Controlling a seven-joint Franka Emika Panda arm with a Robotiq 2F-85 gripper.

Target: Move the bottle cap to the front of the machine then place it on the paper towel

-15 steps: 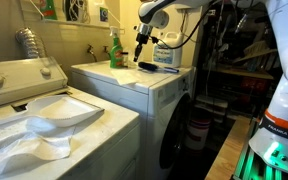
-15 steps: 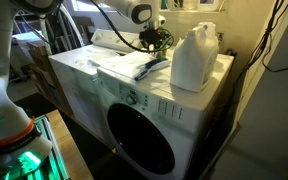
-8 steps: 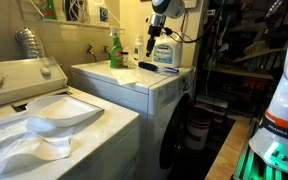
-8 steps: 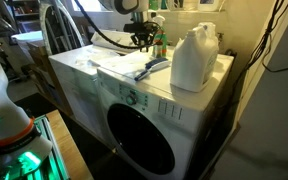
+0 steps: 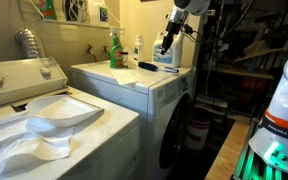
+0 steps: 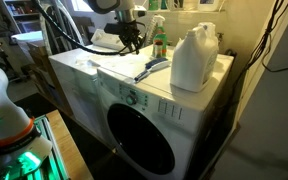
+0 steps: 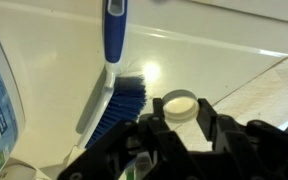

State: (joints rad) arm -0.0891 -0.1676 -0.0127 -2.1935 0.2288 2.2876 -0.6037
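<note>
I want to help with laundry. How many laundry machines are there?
2. A front-loader with a round door stands in the middle; a top-loader stands right beside it. Others may be out of view.

The gripper (image 6: 133,44) hangs over the front part of the machine (image 6: 81,98) top. A green bottle (image 6: 160,42) stands at the back edge and a white jug (image 6: 194,58) near the right back corner. A brush (image 6: 152,67) lies mid-top beside a paper towel (image 6: 119,68).
</note>
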